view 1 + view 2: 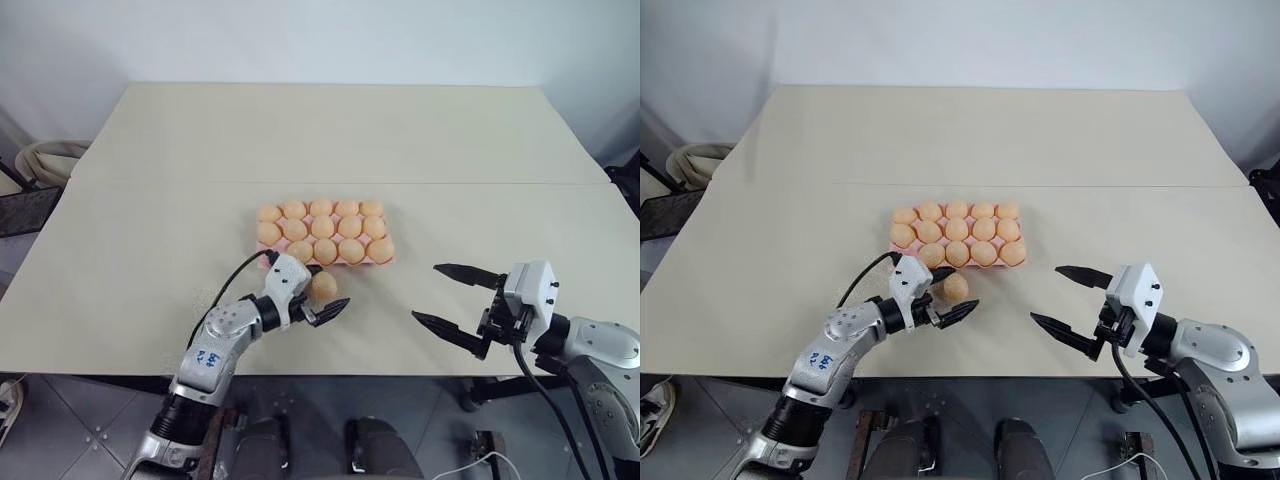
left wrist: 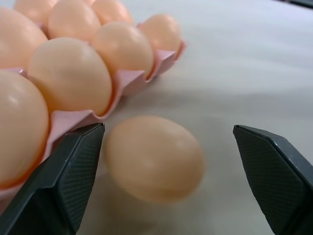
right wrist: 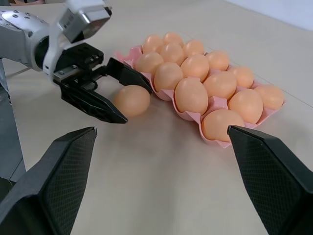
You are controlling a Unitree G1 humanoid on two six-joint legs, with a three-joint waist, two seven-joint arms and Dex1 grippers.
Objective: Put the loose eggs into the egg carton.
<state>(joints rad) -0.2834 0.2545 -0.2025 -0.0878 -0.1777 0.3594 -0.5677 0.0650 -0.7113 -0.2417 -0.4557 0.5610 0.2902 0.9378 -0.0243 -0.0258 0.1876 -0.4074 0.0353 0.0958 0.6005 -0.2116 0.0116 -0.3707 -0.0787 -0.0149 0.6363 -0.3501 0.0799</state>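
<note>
The pink egg carton (image 1: 340, 265) sits mid-table, nearly all its cups filled with pale orange eggs. The cup at its near left corner is hidden behind my left arm. One loose egg (image 1: 323, 285) lies on the table just in front of the carton's near edge. My left gripper (image 1: 952, 290) is open and straddles this egg, one finger on each side. In the left wrist view the egg (image 2: 154, 159) lies close to one finger (image 2: 63, 181), with a wide gap to the other. My right gripper (image 1: 426, 292) hangs open and empty to the right of the carton.
The cream table (image 1: 330, 130) stretches far behind the carton, with a seam running across it just beyond the tray. Its near edge runs just below both grippers. A black cable (image 1: 225, 290) loops off my left wrist.
</note>
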